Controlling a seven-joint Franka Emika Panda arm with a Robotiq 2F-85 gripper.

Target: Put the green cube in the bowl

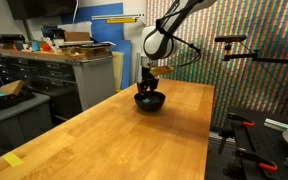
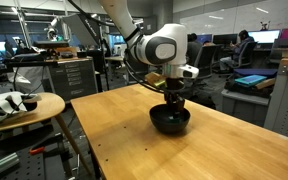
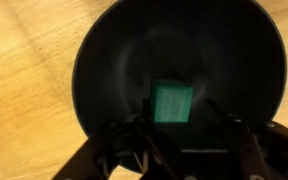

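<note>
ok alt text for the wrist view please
A green cube shows against the inside of a round black bowl that fills most of the frame, on a wooden table. The claw sits at the bottom edge; whether it holds the cube is unclear.

A wide wooden table (image 1: 114, 140) (image 2: 134, 140) with a pale, grained top fills the lower half in both exterior views. In an exterior view a grey drawer cabinet (image 1: 59, 75) stands at nine o'clock, its top cluttered, with a blue board (image 1: 119, 32) behind it at eleven o'clock. A wall (image 1: 269, 85) of small shimmering coloured squares takes up three o'clock. A strip of yellow tape (image 1: 14, 160) lies on the table at eight o'clock. In an exterior view a round wooden stool (image 2: 29, 105) sits at nine o'clock. Behind it an open office spreads out, with desks (image 2: 254, 85) at three o'clock, dark screens (image 2: 219, 40) at two o'clock and ceiling lights (image 2: 259, 12) at one o'clock.
</note>
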